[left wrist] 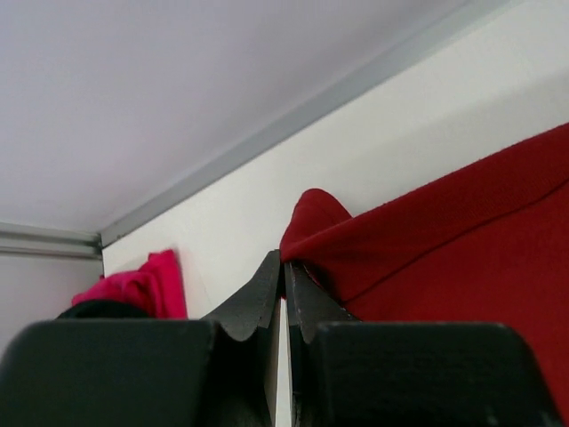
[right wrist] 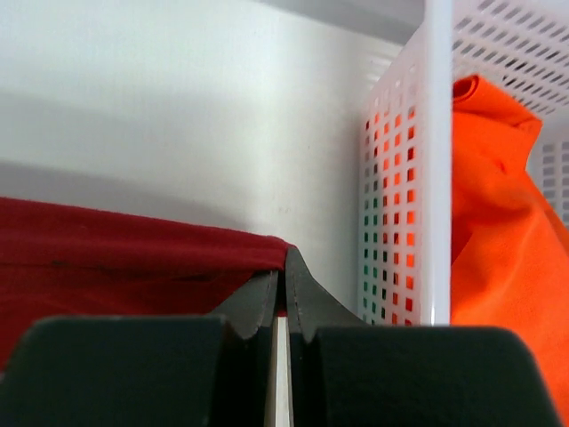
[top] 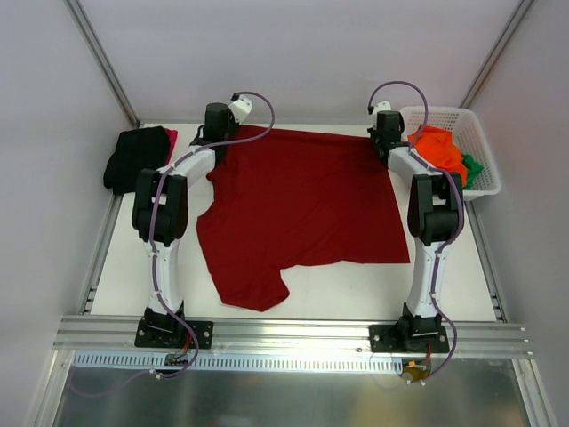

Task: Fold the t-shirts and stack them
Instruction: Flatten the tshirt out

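A dark red t-shirt (top: 302, 205) lies spread across the white table, a sleeve hanging toward the near left. My left gripper (top: 215, 133) is shut on its far left corner (left wrist: 311, 231), with the cloth pinched at the fingertips. At the far right corner (right wrist: 258, 253) my right gripper (top: 384, 135) is shut on the shirt's edge, close beside the basket. A folded black t-shirt (top: 135, 157) lies at the far left with a bright red one (left wrist: 147, 285) under it. An orange t-shirt (top: 437, 149) and a green one (top: 473, 167) sit in the basket.
The white lattice basket (top: 484, 142) stands at the far right corner, its wall (right wrist: 400, 178) just right of my right fingers. Grey walls with aluminium rails enclose the table on three sides. The arm bases are bolted to the near rail.
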